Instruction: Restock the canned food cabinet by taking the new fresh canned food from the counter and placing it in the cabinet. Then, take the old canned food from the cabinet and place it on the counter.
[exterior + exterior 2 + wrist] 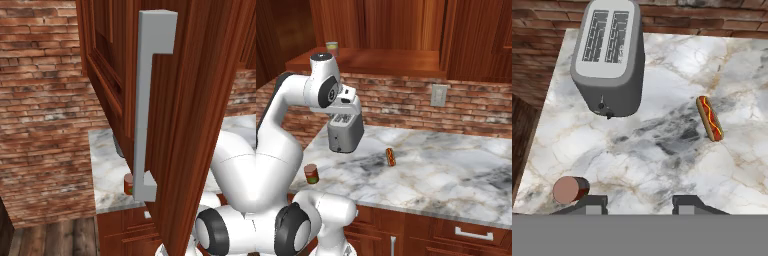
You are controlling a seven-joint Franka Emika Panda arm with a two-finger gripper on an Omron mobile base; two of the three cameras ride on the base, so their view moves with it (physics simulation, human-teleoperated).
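The marble counter (662,165) carries a grey toaster (609,55) at its back; the hot dog (709,118) lies well right of the toaster, the small red can (569,189) stands in front of it

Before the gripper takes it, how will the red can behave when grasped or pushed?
The red can stands upright and is squat, so it probably will not tip. Its round side may slip between flat fingers. It sits near the counter edge, so a push could send it off.
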